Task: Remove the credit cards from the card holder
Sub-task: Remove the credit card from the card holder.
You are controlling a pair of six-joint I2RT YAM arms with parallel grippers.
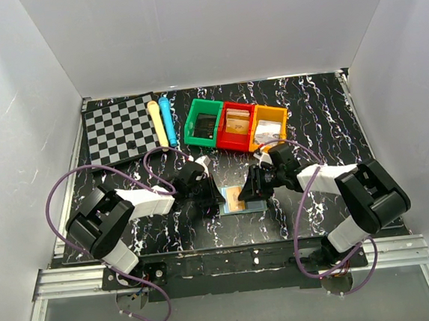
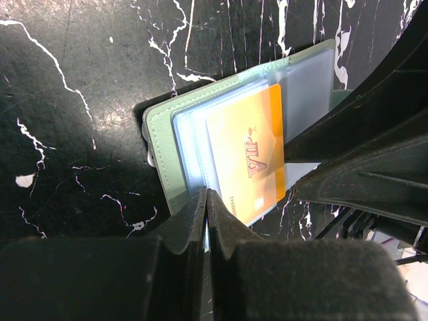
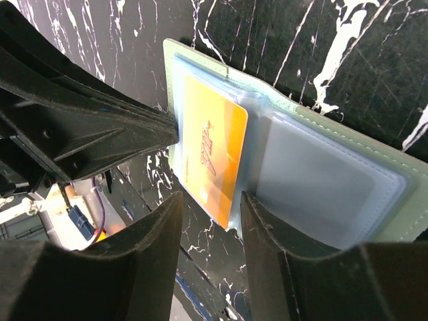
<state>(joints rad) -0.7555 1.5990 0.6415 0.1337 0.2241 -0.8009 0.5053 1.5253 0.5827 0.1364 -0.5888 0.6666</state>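
The card holder lies opened flat on the black marbled table, between the 2 grippers and near the front edge. It is a soft, pale sleeve of 2 panels with stacked clear pockets inside. It looks light and floppy enough to slide or lift if a card is dragged without something pinning it. Only 1 credit card can be seen, tan-orange with "VIP" printed on it, sitting in the pockets of one panel. The clear pocket on the other panel looks empty, though more cards could be hidden under the leaves. The card is thin, stiff and slick, and probably clings to the plastic. The best hold is likely across its 2 long edges at the end nearest the pocket mouth, pulling straight along its length, not upward. The left gripper has its fingers pressed together at the holder's near edge with a pale sliver between them, so it appears to pinch the clear sleeve there. The right gripper is spread, its fingers standing to either side of the card's end without touching it. Farther back stand 3 bins in a row, touching: a green bin with something dark inside, a red bin with tan flat pieces, and an orange bin with something white, all too small to identify.
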